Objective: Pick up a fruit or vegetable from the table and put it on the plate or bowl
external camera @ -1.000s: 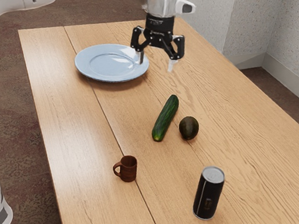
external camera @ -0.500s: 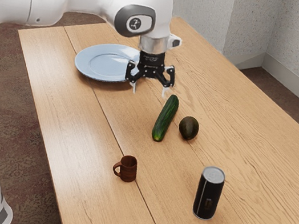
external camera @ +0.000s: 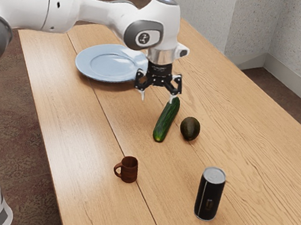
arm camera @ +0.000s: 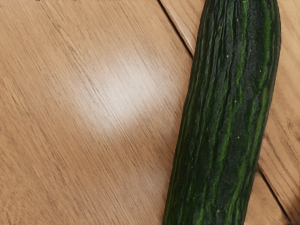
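A plain home-like room: wooden table (external camera: 83,159), brown carpet (external camera: 16,142) at 9 o'clock, speckled walls (external camera: 295,5) with skirting (external camera: 300,86) at 3 o'clock.

Bright even light, soft glare on table (arm camera: 112,98)

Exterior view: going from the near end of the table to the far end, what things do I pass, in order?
Can → mug → cucumber → plate. The avocado lies level with the cucumber's near half, so it is left out.
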`<state>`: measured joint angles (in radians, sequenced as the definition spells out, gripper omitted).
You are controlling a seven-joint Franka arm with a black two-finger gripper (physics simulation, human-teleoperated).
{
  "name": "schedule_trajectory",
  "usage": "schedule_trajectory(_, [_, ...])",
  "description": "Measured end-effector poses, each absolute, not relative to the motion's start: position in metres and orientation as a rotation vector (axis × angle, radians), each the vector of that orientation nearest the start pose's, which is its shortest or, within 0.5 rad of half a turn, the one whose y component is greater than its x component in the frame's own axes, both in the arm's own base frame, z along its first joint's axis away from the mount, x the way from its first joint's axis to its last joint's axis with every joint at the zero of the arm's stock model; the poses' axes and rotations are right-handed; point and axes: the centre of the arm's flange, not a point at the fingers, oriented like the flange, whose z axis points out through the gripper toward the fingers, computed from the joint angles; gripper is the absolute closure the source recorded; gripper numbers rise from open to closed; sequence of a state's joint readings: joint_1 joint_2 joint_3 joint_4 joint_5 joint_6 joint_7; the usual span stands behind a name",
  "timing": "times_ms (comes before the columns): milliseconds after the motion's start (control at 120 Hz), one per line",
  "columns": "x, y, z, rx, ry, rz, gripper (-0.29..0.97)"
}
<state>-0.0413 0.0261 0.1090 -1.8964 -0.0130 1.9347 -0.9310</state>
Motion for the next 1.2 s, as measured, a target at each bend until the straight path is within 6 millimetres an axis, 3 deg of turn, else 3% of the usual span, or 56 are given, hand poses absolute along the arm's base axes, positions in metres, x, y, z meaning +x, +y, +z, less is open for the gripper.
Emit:
schedule_trajectory(158, [0.579, 0.028, 0.469, -2.82, -1.393, -0.034, 0.0])
schedule_trajectory(342, [0.587, 0.039, 0.45, -2.841, -1.334, -0.035, 0.0])
schedule_trajectory(692, [0.601, 0.039, 0.422, -2.884, -1.236, -0.042, 0.0])
schedule_trajectory(1200, [0.619, 0.039, 0.399, -2.915, -1.164, -0.068, -0.03])
